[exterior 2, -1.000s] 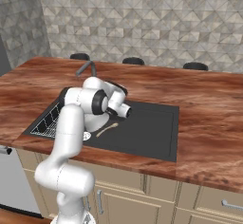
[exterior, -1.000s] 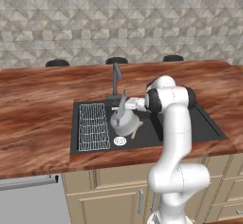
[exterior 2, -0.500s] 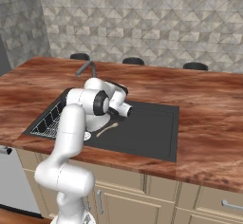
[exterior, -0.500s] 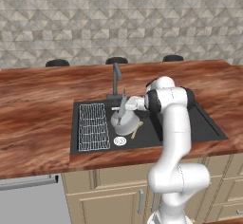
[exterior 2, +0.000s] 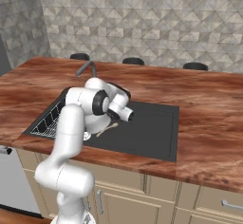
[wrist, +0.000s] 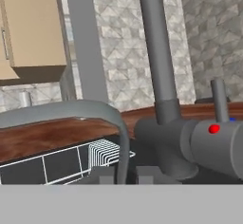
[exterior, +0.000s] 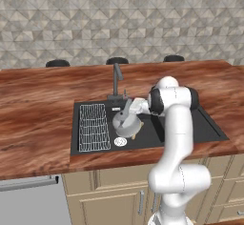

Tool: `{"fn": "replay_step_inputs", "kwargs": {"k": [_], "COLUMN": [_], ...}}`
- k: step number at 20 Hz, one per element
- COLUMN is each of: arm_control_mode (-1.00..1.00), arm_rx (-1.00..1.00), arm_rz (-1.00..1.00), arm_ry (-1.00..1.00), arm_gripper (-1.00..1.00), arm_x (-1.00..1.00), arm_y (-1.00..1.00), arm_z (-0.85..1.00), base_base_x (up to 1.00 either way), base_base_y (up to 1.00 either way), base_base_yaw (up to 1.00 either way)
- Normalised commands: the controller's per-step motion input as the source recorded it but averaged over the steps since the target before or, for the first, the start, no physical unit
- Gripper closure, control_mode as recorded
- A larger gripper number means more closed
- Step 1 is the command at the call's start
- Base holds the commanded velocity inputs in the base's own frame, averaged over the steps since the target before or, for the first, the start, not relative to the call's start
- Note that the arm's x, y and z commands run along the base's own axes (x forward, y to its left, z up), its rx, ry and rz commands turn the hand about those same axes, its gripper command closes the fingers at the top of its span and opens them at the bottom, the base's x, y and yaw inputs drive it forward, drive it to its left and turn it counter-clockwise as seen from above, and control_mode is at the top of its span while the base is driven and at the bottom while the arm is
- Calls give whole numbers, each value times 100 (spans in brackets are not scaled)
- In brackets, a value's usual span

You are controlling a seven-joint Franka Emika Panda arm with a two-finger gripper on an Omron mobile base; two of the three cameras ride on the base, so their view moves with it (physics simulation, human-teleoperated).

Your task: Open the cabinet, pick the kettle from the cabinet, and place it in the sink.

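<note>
Gripper (exterior: 127, 106) pinched narrow on the kettle (exterior: 127, 124) handle (inside the sink (exterior: 209, 129))

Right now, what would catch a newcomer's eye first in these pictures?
The white arm reaching down into the black sink, its gripper shut on the handle of the silver kettle, which sits low in the basin beside the wire rack. Just behind stands the dark faucet, looming large in the hand view.
</note>
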Motion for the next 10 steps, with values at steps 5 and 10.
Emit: {"fn": "replay_step_inputs", "kwargs": {"k": [5, 10], "arm_control_mode": [-100, -100], "arm_rx": [1, 0], "arm_rz": [-27, -40], "arm_ry": [2, 9], "arm_gripper": [100, 100], "arm_x": [-31, -29], "arm_y": [10, 10], "arm_z": [0, -2], "base_base_x": [0, 0], "base_base_y": [0, 0], "base_base_yaw": [0, 0]}}
